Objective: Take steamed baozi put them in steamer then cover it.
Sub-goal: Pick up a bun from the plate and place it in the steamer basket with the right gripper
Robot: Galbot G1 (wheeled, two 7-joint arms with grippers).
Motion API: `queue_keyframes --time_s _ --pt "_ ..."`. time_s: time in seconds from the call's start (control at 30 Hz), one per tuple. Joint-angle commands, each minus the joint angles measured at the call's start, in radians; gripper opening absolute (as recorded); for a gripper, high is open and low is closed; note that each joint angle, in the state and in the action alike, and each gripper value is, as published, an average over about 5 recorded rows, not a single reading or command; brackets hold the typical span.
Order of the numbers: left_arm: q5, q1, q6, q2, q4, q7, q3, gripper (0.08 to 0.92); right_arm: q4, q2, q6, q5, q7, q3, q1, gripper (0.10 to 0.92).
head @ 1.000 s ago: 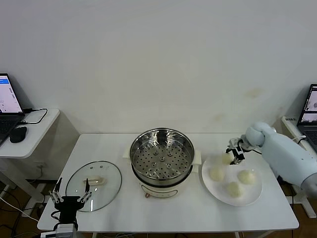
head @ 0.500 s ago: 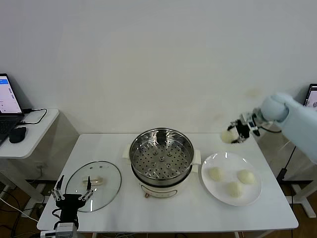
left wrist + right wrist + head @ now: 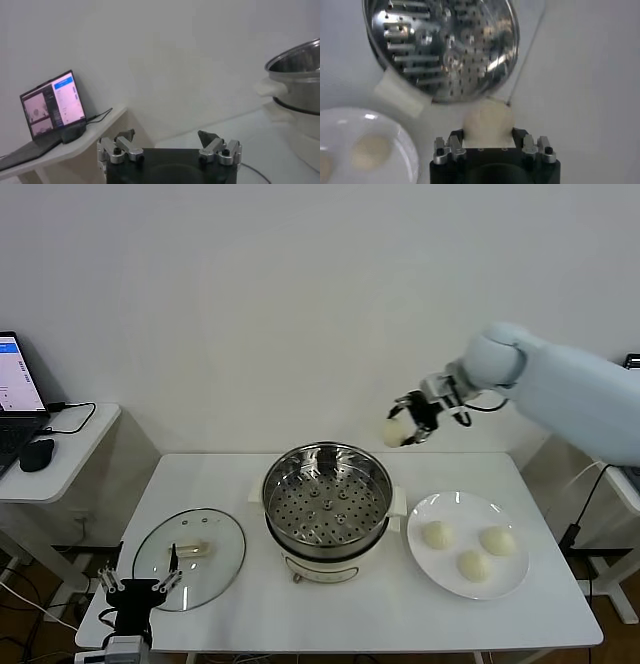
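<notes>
My right gripper (image 3: 404, 424) is shut on one cream-white baozi (image 3: 396, 430) and holds it in the air above the table, just right of the steamer's back rim. In the right wrist view the baozi (image 3: 487, 122) sits between the jaws. The steel steamer (image 3: 326, 500) on its white base stands mid-table with its perforated tray bare. Three baozi (image 3: 437, 534) lie on the white plate (image 3: 432, 571) to its right. The glass cover (image 3: 190, 555) with its cream handle lies flat at the left. My left gripper (image 3: 140, 589) is open, low by the table's front left edge.
A side table at the far left holds a laptop (image 3: 15, 384) and a mouse (image 3: 36, 454). Another laptop edge shows at the far right. The white wall stands close behind the table.
My right gripper has lifted one baozi off the plate and carried it up and left, from above the plate's back edge to near the steamer's back right. The left arm has stayed put.
</notes>
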Motion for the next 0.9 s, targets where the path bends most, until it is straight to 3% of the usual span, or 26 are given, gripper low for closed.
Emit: queue_keyframes --time_s 0.03,0.37,0.9 --pt "0.001 -0.002 0.001 0.003 0.010 0.003 -0.021 0.823 -0.001 0.169 0.110 -0.081 0.048 -0.094 0.008 0.611" --pt "0.002 -0.002 0.001 0.001 0.016 0.004 -0.035 0.823 -0.156 0.276 0.300 -0.327 0.087 -0.087 -0.087 0.611" --pt "0.001 -0.013 0.000 0.000 0.028 0.005 -0.036 0.823 -0.280 0.328 0.450 -0.511 0.153 -0.042 -0.178 0.619"
